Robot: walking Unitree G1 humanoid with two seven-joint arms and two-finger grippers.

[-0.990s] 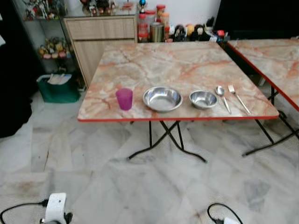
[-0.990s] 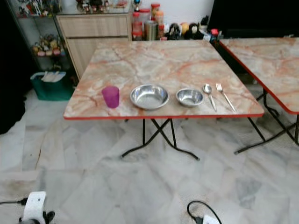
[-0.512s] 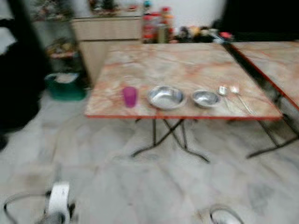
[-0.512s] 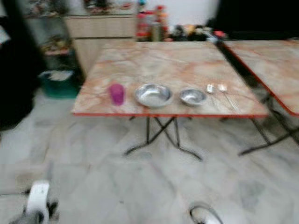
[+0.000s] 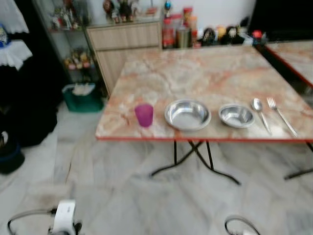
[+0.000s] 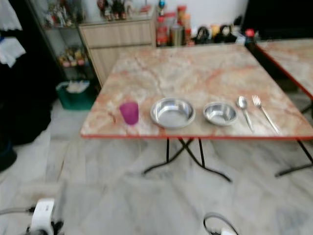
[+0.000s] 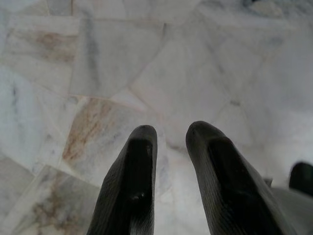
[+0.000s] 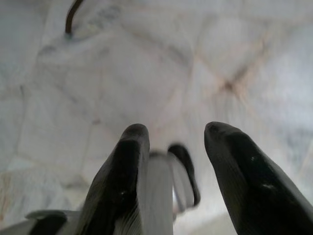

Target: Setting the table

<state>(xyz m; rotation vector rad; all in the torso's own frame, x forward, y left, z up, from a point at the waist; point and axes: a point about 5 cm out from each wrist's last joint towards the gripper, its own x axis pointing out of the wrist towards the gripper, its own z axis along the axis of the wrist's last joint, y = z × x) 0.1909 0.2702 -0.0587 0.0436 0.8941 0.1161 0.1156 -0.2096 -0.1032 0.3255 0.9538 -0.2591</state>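
Note:
A marble-topped folding table (image 5: 205, 73) with a red edge stands ahead of me. Along its near edge, from left to right, are a purple cup (image 5: 144, 115), a large steel bowl (image 5: 188, 114), a small steel bowl (image 5: 236, 115), a spoon (image 5: 259, 110) and a fork (image 5: 279, 113). Both arms hang low, well short of the table. My left gripper (image 7: 171, 129) points at the marble floor, its fingers slightly apart and holding nothing. My right gripper (image 8: 176, 129) also points at the floor, open wider and holding nothing.
A second marble table (image 5: 293, 49) stands to the right. Behind the first are a wooden cabinet (image 5: 127, 41), jars and bottles (image 5: 183, 32), a glass shelf (image 5: 68, 29) and a green bin (image 5: 83, 95). A white device (image 5: 63, 223) and a cable (image 5: 239, 226) show on each of my own arms.
The whole picture has shifted: the table now sits further right and a little nearer, so the camera has moved. Nothing on the table has moved.

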